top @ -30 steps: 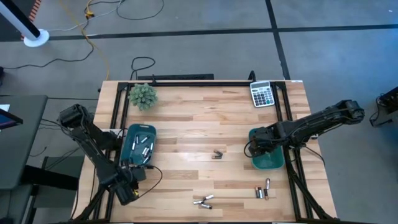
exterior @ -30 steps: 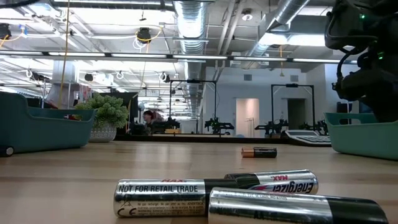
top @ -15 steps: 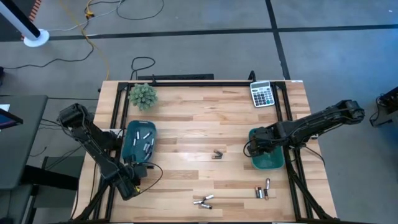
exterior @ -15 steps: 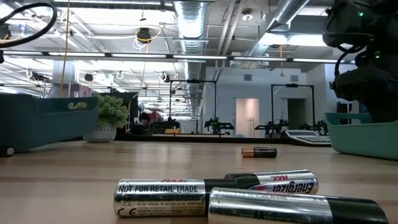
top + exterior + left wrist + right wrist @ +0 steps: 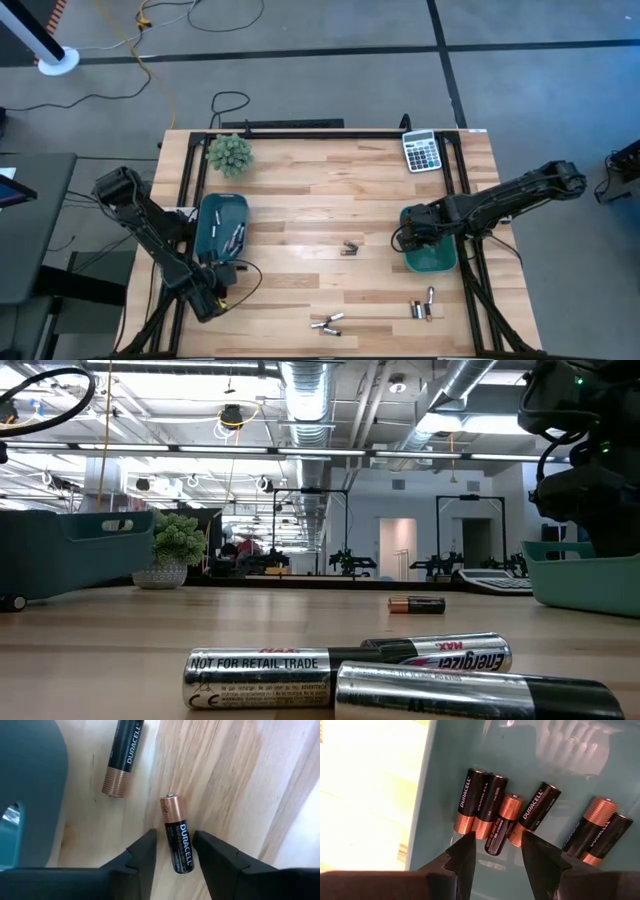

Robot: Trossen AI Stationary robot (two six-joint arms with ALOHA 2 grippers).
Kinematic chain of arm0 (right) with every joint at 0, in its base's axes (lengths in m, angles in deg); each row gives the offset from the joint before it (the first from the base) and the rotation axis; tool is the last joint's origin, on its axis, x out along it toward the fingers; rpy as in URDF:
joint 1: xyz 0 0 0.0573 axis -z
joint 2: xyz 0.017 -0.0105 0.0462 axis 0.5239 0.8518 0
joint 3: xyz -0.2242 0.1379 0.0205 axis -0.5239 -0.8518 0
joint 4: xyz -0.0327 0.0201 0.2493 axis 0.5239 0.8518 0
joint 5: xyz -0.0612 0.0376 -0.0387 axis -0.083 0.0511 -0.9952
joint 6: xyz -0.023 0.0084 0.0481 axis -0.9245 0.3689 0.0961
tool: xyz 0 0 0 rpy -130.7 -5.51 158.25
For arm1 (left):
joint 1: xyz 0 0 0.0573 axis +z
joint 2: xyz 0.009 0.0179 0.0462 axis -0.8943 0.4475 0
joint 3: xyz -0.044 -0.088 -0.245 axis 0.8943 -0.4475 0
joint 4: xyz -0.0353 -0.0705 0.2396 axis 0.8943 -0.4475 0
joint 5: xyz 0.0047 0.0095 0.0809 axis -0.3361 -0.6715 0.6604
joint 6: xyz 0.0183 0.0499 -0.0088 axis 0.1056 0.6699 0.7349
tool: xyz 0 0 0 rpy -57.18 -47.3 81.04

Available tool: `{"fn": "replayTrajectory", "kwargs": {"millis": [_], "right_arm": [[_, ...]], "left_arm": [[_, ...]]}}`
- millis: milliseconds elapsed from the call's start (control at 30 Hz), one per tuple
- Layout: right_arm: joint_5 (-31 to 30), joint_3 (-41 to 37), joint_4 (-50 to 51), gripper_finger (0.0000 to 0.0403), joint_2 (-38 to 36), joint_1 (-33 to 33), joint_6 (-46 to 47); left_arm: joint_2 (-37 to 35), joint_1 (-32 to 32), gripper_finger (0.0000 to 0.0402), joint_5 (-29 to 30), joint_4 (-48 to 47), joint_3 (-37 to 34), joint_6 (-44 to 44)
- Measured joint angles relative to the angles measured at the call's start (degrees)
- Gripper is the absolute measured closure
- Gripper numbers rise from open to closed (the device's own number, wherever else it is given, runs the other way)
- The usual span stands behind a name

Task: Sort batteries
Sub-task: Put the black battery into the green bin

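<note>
My left gripper points down at the table's near left, just in front of the left teal bin, which holds silvery batteries. Its open fingers stand on either side of a black-and-copper battery lying on the wood. A second such battery lies beside it. My right gripper hangs open over the right teal bin. Under it lie several black-and-copper batteries. Loose batteries lie on the table. My left gripper comes from above with its fingers pointing down along the two long sides of the battery, over its black end. One finger stands right beside the battery's side and the other is a little apart. I cannot tell whether either touches it.
A grey calculator lies at the far right corner and a small potted plant stands at the far left. Black frame rails run along both table sides. Two small batteries lie on the wood in the middle between the bins.
My left gripper has sunk toward the table in front of the left bin. The left bin has shifted a little toward the far edge; in the low view its rim now runs level where it sloped before.
</note>
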Motion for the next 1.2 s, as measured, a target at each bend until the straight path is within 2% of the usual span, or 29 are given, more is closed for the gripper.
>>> {"fn": "replayTrajectory", "kwargs": {"millis": [267,667,1000,1200], "right_arm": [[0.0,0.0,-0.3,0.023,0.0,0.0,0.0],[0.0,0.0,-2.6,0.023,0.0,0.0,-0.2],[0.0,0.0,-2.6,0.023,0.0,-0.1,-0.6],[-0.7,1.0,-1.6,0.023,-4.8,-1.9,-0.6]], "left_arm": [[-0.1,0.0,0.0366,-2.4,1.5,0.2,-2.5],[0.1,0.0,0.0366,-4.4,2.2,3.8,-3.7],[0.0,0.1,0.0366,-3.7,-6.7,11.1,-4.1],[0.0,0.1,0.0366,-2.7,-14.8,17.3,-3.3]]}}
